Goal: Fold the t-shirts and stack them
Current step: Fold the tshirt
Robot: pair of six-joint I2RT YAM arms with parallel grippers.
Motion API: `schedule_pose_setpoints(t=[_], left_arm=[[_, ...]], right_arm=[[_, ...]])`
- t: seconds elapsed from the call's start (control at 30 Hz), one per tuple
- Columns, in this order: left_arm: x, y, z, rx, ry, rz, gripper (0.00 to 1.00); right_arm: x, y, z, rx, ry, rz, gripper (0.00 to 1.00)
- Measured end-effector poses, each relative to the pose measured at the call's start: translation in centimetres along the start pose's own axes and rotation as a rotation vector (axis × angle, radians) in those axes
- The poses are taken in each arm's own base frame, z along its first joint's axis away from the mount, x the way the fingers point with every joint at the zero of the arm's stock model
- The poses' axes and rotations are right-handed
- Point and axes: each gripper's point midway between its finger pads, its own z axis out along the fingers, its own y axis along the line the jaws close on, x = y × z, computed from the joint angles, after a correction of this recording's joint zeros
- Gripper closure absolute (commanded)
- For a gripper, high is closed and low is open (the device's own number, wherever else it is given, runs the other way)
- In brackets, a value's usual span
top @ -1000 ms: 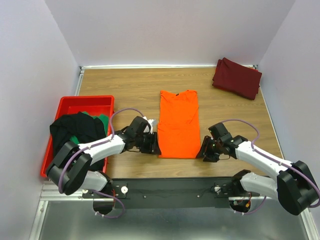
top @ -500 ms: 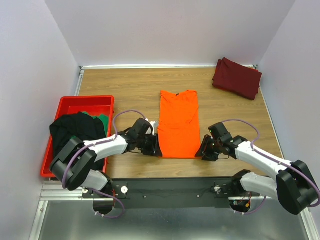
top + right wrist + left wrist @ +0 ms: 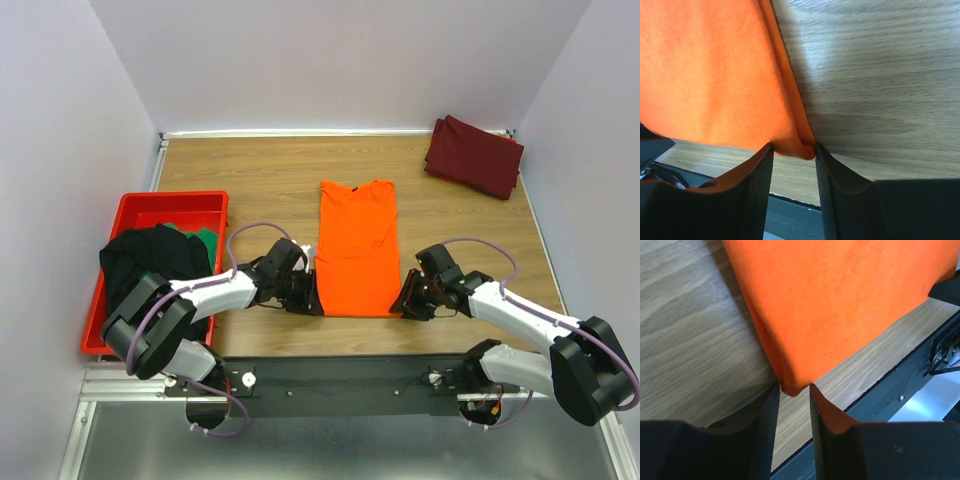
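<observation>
Your left claw [image 3: 312, 297] and right claw [image 3: 404, 303] have edged in to the near corners of the orange t-shirt [image 3: 357, 245].
Both stand parted, each straddling one corner on the counter [image 3: 260, 170].

We hold both arms low, elbows out: left gripper [image 3: 312, 298] at seven o'clock, right gripper [image 3: 402, 305] at five, jaws narrowly parted.

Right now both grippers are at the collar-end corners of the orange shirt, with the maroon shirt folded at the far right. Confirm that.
Not the collar end. The top external view shows the left gripper and right gripper at the near hem corners of the orange shirt; the maroon shirt is folded at the far right.
</observation>
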Motion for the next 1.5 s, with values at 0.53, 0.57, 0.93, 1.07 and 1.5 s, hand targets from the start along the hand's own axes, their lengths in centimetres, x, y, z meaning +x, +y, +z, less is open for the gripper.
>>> schedule_pose_setpoints(t=[0.53,0.57,0.93,1.07,1.5], left_arm=[[0.1,-0.2,0.6,-0.020,-0.002,-0.021,1.00],[0.0,-0.2,0.6,-0.024,-0.007,-0.021,1.00],[-0.2,-0.4,-0.6,-0.045,-0.052,0.011,1.00],[1.3,-1.5,-1.3,-0.016,-0.058,0.042,1.00],[1.8,-3.0,-3.4,-0.031,-0.124,0.057,1.00]], right_arm=[[0.0,-0.1,0.4,-0.004,-0.004,-0.006,0.86],[0.0,-0.1,0.4,-0.005,-0.003,-0.011,0.89],[1.7,-0.1,0.1,-0.082,0.050,-0.083,1.00],[2.7,-0.4,-0.4,-0.101,0.060,-0.104,1.00],[0.8,2.7,-4.9,-0.168,-0.059,-0.174,1.00]])
